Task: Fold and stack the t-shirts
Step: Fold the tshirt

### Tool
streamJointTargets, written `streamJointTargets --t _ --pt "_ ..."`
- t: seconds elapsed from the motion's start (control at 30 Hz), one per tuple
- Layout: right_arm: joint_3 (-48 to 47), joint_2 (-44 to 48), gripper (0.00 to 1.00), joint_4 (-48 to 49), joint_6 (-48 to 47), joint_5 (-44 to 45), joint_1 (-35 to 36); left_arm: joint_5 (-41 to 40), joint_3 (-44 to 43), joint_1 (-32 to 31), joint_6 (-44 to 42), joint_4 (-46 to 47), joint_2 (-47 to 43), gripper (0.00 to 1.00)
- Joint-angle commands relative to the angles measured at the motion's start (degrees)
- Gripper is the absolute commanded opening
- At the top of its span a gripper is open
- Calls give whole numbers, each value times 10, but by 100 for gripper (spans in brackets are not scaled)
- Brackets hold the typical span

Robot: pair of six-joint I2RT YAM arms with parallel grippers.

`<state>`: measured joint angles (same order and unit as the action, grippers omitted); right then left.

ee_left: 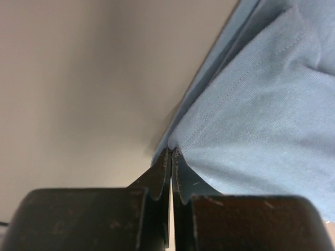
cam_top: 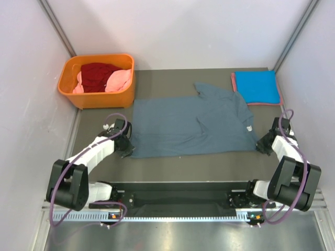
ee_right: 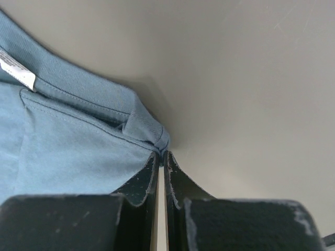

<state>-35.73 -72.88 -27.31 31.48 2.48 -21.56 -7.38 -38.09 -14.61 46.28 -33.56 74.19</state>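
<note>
slate grey-blue soft cloth t-shirt (cam_top: 188, 123) lies folded lengthwise on the dark bench (cam_top: 183, 166), between the two pincers. small white tag (ee_right: 18, 73) sits at its edge, just beside the right pincer.

left pincer (ee_left: 171, 151): pressed together, pinching the near corner of the tee at the stitched hem; cloth tents up from the tips. right pincer (ee_right: 161, 152): likewise pressed together, nipping the other near corner, where a thicker band ends. both bites are shallow, at the very tips.

other items: bright blue folded tee (cam_top: 255, 86) on a salmon-red one (cam_top: 233, 83), beyond the right pincer and well apart from it. orange plastic basket (cam_top: 97, 97) beyond the left pincer, holding a dark red tee (cam_top: 97, 76) and a pink one (cam_top: 119, 81).

handling, judged: light, limp, not fragile. it will sag between the two holds and drag on the bench. a thin layer could slip from a shallow bite, so the hemmed corners, where stitching doubles the cloth, look the soundest places to hold. raise both corners evenly or the fold line skews. step in hand looks like straightening this tee after its first fold.
</note>
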Motion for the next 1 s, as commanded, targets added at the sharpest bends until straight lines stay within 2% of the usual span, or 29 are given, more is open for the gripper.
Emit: streamJointTargets --t 0.0,0.67,0.73,0.83,0.87,0.97 --pt "13 27 0 11 0 -12 -9 -33 24 2 35 -29 -30 0" --pt "84 145 0 -58 76 -6 -9 -125 3 2 69 -86 -41 0" --pt "80 163 0 -80 84 25 -10 -120 -5 2 64 -93 -29 4" --pt "80 185 0 -87 93 17 -10 -106 -16 2 49 -99 -17 16" --pt "78 189 0 -89 94 17 -10 -99 -28 2 32 -103 -13 25" --pt "78 190 0 -85 91 16 -10 -95 -64 2 -14 -110 -8 30"
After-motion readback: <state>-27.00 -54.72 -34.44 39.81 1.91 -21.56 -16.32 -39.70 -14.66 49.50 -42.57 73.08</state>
